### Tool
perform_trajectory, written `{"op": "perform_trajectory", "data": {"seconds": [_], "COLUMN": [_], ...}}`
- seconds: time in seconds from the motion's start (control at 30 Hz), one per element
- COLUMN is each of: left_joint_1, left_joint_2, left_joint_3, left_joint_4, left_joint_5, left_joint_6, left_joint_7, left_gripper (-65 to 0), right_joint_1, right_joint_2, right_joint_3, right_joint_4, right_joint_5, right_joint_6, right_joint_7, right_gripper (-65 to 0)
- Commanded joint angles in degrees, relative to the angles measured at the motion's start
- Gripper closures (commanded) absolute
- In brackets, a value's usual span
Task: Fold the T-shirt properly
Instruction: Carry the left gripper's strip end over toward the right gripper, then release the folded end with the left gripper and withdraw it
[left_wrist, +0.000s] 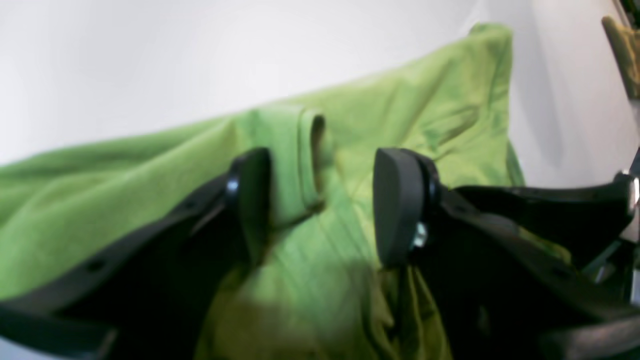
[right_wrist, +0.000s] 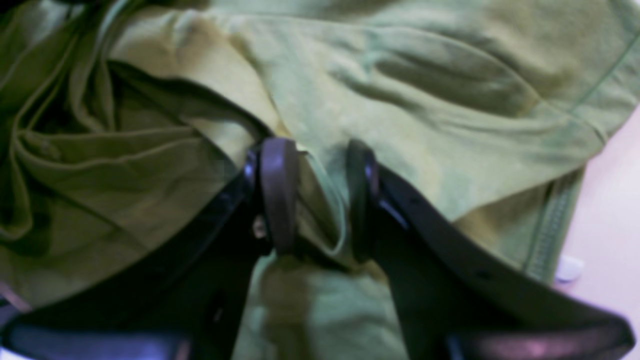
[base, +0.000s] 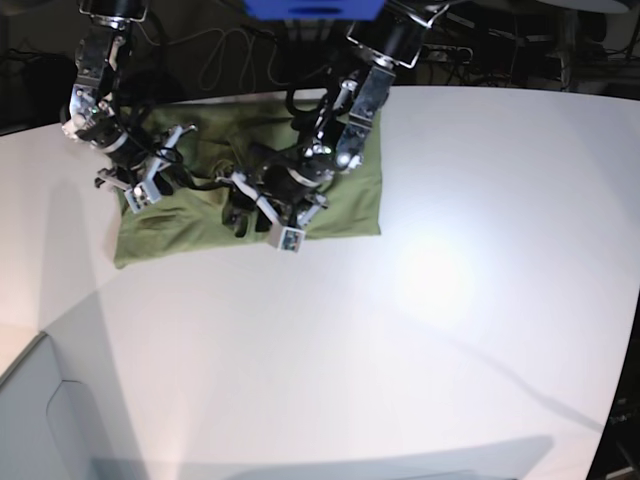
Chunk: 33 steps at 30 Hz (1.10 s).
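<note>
The olive-green T-shirt lies rumpled on the white table at the back left. My left gripper is over its middle. In the left wrist view the left gripper is open, its pads wide apart over the T-shirt, and a raised fold lies against one finger. My right gripper is over the shirt's left part. Seen from the right wrist, that gripper is shut on a bunched fold of the T-shirt, and a hem edge runs between the pads.
The white table stretches to the right and front of the shirt. Its front-left edge drops off. Dark cables and the arm mounts sit behind the shirt. A small white bit lies on the table beside the hem.
</note>
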<state>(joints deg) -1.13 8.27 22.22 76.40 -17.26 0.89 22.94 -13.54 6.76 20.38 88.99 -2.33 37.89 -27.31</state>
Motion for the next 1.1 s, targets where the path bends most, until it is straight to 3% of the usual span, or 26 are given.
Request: {"op": "perform_trajectory", "data": {"seconds": [0.0, 0.13, 0.33, 0.47, 0.7, 0.8, 1.07], "left_joint_1": [-0.68, 0.64, 5.74, 9.70, 14.00, 14.36, 15.15], "left_joint_2": [0.73, 0.30, -5.24, -9.81, -13.68, -15.17, -15.17], "left_joint_3": [0.16, 0.16, -0.37, -4.33, -18.48, -20.85, -22.17], "left_joint_4": [1.53, 6.46, 18.15, 23.34, 22.72, 20.87, 17.71], "left_joint_5": [-0.63, -0.63, -0.72, -1.95, -10.66, -12.59, -13.29], "left_joint_6": [-0.75, -0.75, -0.49, -0.40, -0.67, -0.67, -0.75], "left_joint_7": [-0.92, -0.65, -0.74, -1.18, -0.65, -0.65, -1.00], "left_gripper": [-31.7, -31.7, -31.9, -31.8, -31.8, -31.8, -31.8], "right_joint_1": [-0.04, -0.13, 0.49, 0.66, 4.09, 4.53, 4.35], "right_joint_2": [0.66, 0.14, -0.65, -0.65, -0.57, -0.57, 0.22], "right_joint_3": [1.20, 6.92, 12.72, 12.72, 12.81, 12.81, 12.81], "right_joint_4": [1.43, 6.00, 9.51, 8.28, 1.60, -0.33, -3.41], "right_joint_5": [-0.71, -0.71, -0.53, -0.53, -0.62, -0.71, -0.71], "right_joint_6": [1.01, 1.01, 1.01, 1.01, 1.01, 1.01, 1.01], "right_joint_7": [-1.13, -1.22, -1.22, -1.04, -1.22, -1.22, -1.22], "right_gripper": [-15.6, -21.7, -44.7, -52.3, -53.5, -53.5, -53.3]}}
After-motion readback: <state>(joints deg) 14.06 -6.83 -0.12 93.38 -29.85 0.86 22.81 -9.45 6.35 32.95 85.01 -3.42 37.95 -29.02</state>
